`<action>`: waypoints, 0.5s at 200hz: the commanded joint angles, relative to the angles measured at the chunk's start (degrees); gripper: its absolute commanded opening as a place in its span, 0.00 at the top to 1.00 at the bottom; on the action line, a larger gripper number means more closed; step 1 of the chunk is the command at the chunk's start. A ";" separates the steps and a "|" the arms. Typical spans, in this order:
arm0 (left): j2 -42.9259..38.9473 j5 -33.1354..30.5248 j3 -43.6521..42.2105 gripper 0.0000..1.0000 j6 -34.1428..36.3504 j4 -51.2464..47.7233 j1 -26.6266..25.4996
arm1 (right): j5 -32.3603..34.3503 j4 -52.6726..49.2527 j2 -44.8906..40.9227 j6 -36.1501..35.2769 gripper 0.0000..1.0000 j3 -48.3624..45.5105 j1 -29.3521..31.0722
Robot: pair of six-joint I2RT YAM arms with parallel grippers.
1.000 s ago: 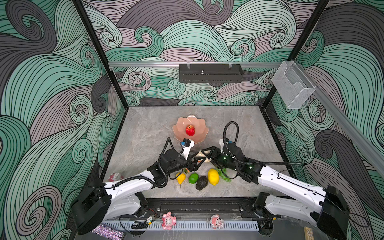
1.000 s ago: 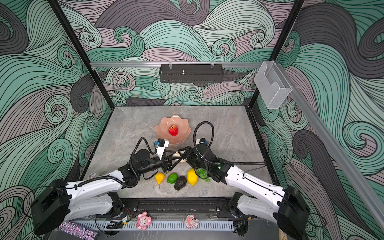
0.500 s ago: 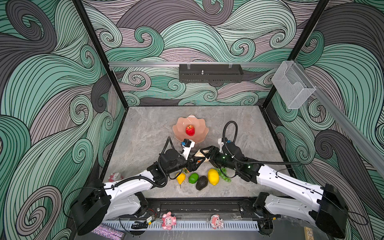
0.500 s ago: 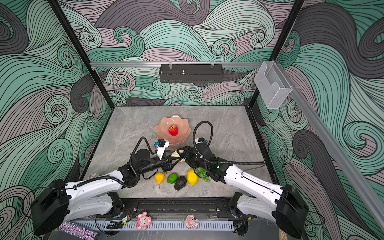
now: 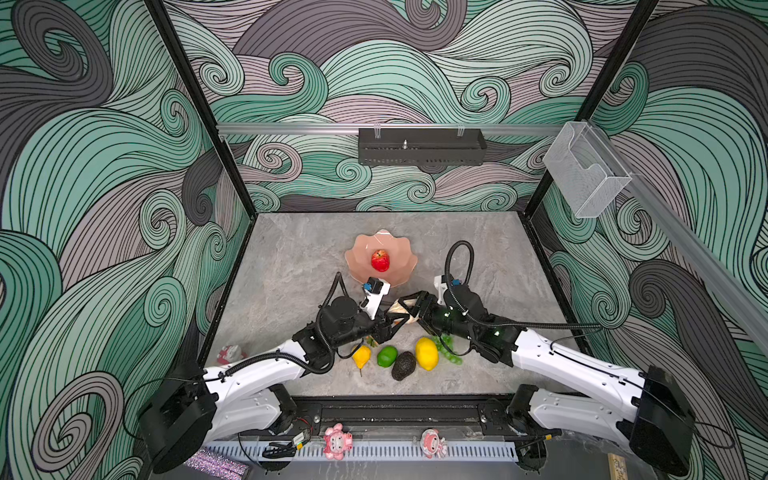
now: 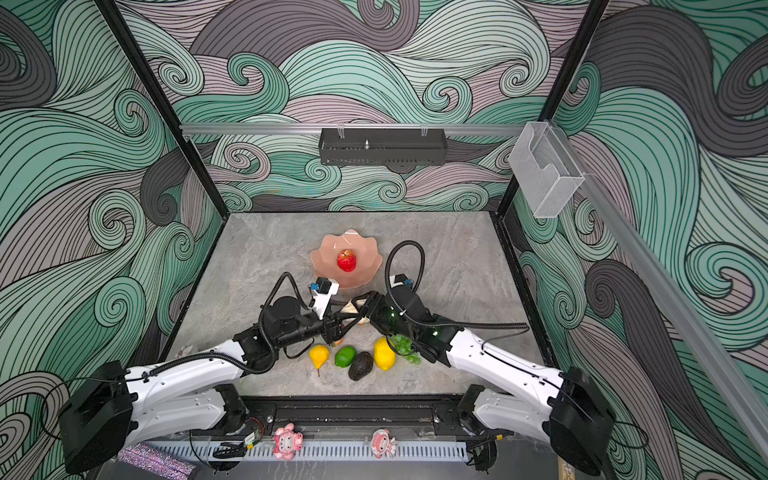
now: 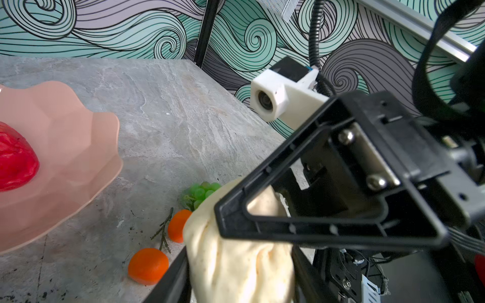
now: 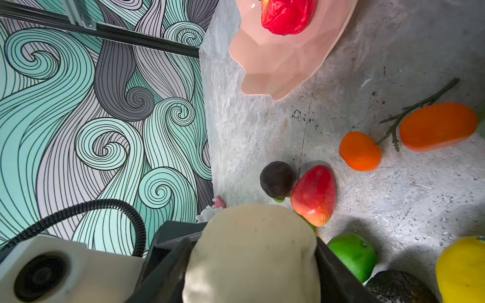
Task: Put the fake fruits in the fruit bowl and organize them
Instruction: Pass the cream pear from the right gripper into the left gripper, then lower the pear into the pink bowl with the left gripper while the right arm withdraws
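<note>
Bright even light; blurred wrist foregrounds

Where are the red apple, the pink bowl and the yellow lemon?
Glossy red plastic apple [image 5: 380,260]: a top view, its middle.
Wavy translucent peach-pink bowl [image 5: 358,254]: a top view, bare inner wall.
Glossy yellow plastic lemon [image 5: 427,354]: a top view, its middle.

Both arms reach in low & meet in the middle, tip to tip.
L arm [image 5: 257,374] starts at the near L corner, white part first, then a bent elbow, then the black wrist. R arm [image 5: 561,361] does the same at the near R corner. L gripper [image 5: 394,323] & R gripper [image 5: 409,305] point at each other & their tips cross. Both are round 1 soft cream lump [image 7: 236,262]. L fingers [image 7: 173,278] press its 2 sides. R fingers [image 7: 288,229] sit by it too, but can't tell if they squeeze. R wrist cam [image 7: 275,97] looks back at the L gripper.
</note>
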 commanded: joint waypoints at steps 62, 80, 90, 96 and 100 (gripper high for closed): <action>0.23 -14.68 13.57 0.57 3.96 -27.06 0.98 | 12.44 -18.91 -12.61 -13.54 0.02 -0.50 -5.17; 2.00 -18.72 17.61 0.57 4.04 -32.07 2.17 | 15.76 -24.75 -17.02 -17.83 0.02 -0.92 -6.17; 3.76 -19.84 21.26 0.57 3.91 -36.45 3.40 | 16.89 -26.75 -18.99 -20.43 0.02 -1.23 -6.42; 5.15 -20.38 23.54 0.57 3.62 -39.13 4.44 | 17.56 -27.96 -19.89 -21.76 0.02 -1.29 -6.47; 6.20 -20.90 25.25 0.56 3.29 -41.06 5.19 | 17.82 -28.72 -20.44 -22.66 0.02 -1.31 -6.47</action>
